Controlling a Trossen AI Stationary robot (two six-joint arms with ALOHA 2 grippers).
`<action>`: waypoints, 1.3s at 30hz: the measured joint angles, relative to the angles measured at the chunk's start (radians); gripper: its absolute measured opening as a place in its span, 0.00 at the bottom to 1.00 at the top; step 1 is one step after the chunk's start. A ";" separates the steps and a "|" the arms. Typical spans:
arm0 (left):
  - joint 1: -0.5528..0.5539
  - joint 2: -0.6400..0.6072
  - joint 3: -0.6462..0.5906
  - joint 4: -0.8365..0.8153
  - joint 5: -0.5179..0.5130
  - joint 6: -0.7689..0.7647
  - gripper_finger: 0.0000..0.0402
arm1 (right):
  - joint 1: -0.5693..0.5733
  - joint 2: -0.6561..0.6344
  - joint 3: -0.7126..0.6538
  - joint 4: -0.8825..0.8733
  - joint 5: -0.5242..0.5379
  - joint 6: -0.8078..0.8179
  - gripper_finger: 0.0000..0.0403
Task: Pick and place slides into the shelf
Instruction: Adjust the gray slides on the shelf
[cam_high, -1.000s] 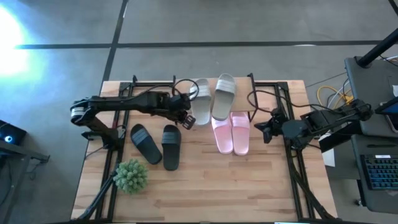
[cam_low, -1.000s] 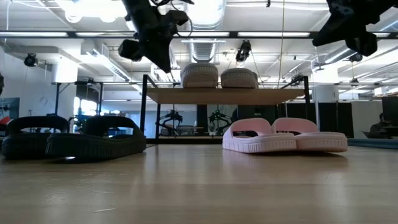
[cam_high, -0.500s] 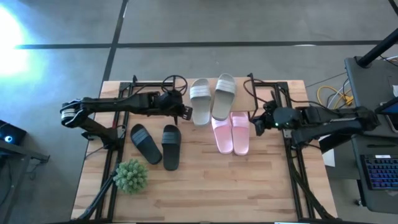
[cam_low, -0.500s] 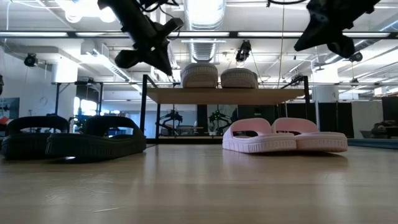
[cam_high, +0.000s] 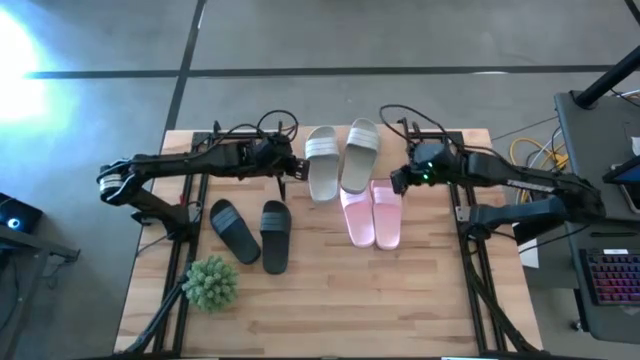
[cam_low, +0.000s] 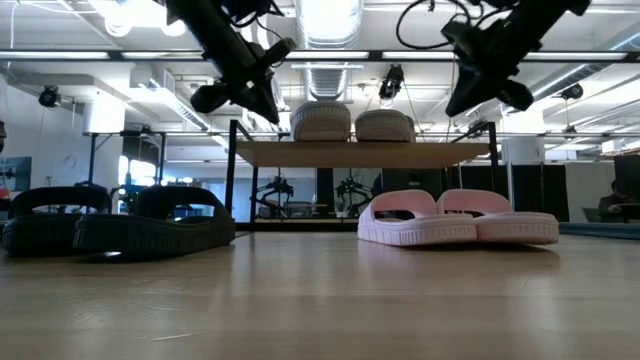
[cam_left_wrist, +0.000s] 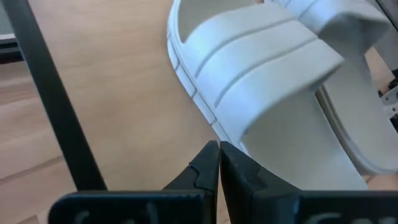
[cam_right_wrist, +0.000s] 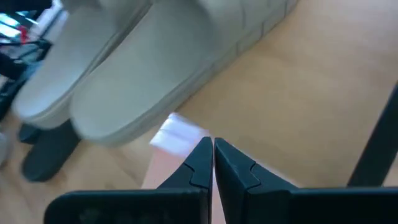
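Pink slides (cam_high: 372, 212) part-hidden under shelf (cam_high: 400, 140), straps and heels in view

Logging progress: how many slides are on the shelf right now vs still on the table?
2 on the shelf: the grey-white pair, side by side. 4 on the table: the pink pair partly under the shelf's front edge, the black pair to their left. None seem hidden.

1. The right gripper (cam_right_wrist: 213, 163) shows its two dark fingers pressed together, tips meeting.
2. Past the fingertips lie two light grey-white slides (cam_right_wrist: 155, 74), side by side on the shelf (cam_right_wrist: 311, 93), a light wooden board.
3. A black leg (cam_right_wrist: 376, 143) of the shelf crosses one corner.
4. A pale pink slide (cam_right_wrist: 171, 171) shows just beyond the board's edge.
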 joint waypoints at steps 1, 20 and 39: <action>0.009 0.000 0.000 0.003 0.009 0.001 0.00 | -0.017 0.020 0.015 0.000 0.000 -0.018 0.02; 0.102 0.045 -0.056 0.132 0.180 -0.002 0.00 | -0.186 0.404 0.340 -0.230 -0.001 -0.397 0.02; 0.129 0.085 -0.053 0.255 0.194 0.000 0.00 | -0.241 0.447 0.380 -0.166 -0.067 -0.516 0.02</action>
